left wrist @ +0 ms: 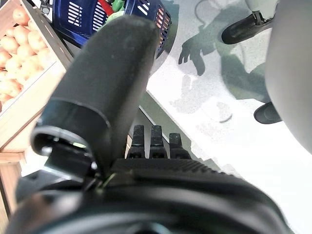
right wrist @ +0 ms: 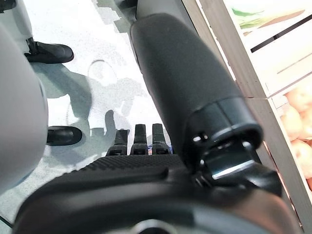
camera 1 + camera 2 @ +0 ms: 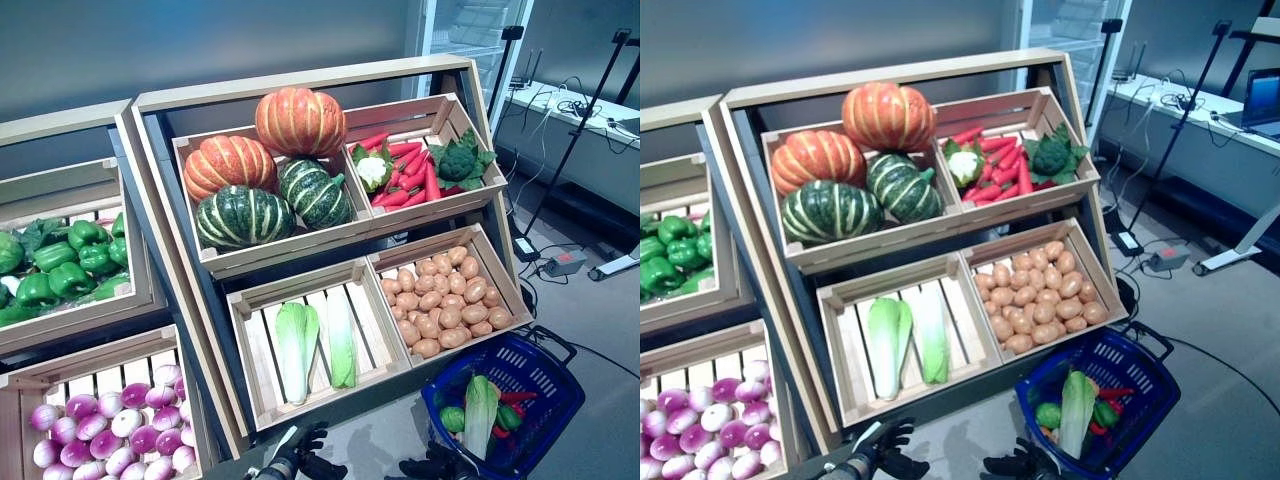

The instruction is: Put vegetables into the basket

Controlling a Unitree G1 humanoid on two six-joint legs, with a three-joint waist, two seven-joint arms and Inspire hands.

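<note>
a pale green cabbage (image 3: 481, 412) is being held upright among peppers by the blue basket (image 3: 545, 385), while nothing is being gripped by the left robot hand (image 3: 310, 445) and right robot hand (image 3: 432, 465), fingers relaxed.

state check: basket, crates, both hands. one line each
blue basket: on floor, handle down, already holds a napa cabbage plus green and red vegetables
napa cabbage crate: two left, mostly bare slats
potato crate: full
pumpkin crate: four pumpkins, stacked
left hand: empty, fingers relaxed, low in front of the stand
right hand: empty, fingers relaxed, beside the basket
</note>
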